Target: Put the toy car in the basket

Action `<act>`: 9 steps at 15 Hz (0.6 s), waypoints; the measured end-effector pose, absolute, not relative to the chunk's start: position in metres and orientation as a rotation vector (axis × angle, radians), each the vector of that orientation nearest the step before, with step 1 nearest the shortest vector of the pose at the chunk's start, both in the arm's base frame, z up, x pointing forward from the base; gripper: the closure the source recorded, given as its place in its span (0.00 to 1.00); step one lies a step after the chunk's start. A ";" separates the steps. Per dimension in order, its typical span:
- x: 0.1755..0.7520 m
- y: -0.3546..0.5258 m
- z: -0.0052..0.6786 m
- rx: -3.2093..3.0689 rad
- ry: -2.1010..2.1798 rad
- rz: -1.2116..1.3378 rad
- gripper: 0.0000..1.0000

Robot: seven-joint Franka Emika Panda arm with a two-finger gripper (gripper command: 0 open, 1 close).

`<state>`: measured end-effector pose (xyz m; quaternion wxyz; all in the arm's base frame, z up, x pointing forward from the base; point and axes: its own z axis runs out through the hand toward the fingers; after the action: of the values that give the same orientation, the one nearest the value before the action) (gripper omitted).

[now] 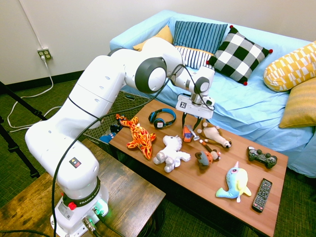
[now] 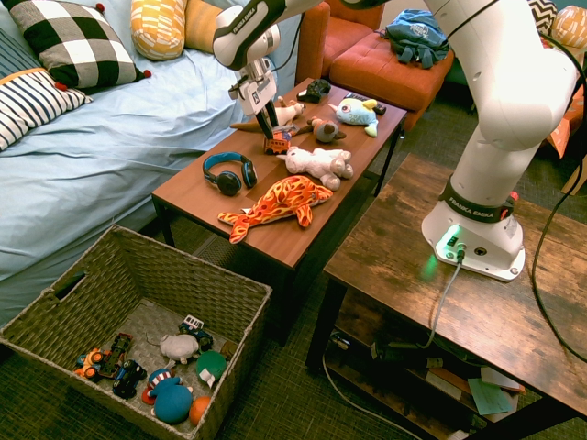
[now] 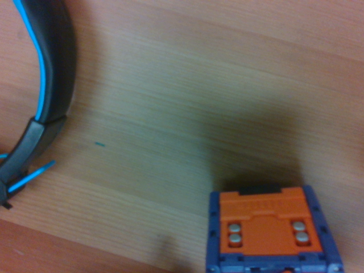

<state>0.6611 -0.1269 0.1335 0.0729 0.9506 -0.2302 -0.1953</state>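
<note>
Toy car: The orange toy car (image 2: 277, 142) is on the table, right at my jaws (image 2: 267, 117). I cannot tell whether I have clenched it or only stand about it. If my hold is partial or off-centre, it could twist out as I rise.
Brown plush: This one (image 1: 215, 134) lies just beside the car; a sideways drift might make me nudge it.
White plush: It (image 1: 172, 154) lies near the car, on the robot's side. A low lift could catch it.
Headphones: They (image 2: 229, 174) sit near the car, towards the basket. I could snag the band if I travel too low.
Flame-patterned plush: It (image 2: 280, 205) lies beyond the headphones from the car; dragging across could push it off.
Basket: The woven basket (image 2: 246, 286) is well apart from the car, past the table's end. Letting go early would drop the car outside.
</note>
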 end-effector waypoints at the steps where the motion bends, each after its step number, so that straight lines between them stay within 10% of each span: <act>1: 0.662 -0.127 0.134 2.856 -0.691 -0.583 1.00; 9: 0.669 -0.137 0.155 2.826 -0.756 -0.452 1.00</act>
<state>0.6695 -0.1365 0.1551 0.0908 0.9508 -0.2542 -0.1522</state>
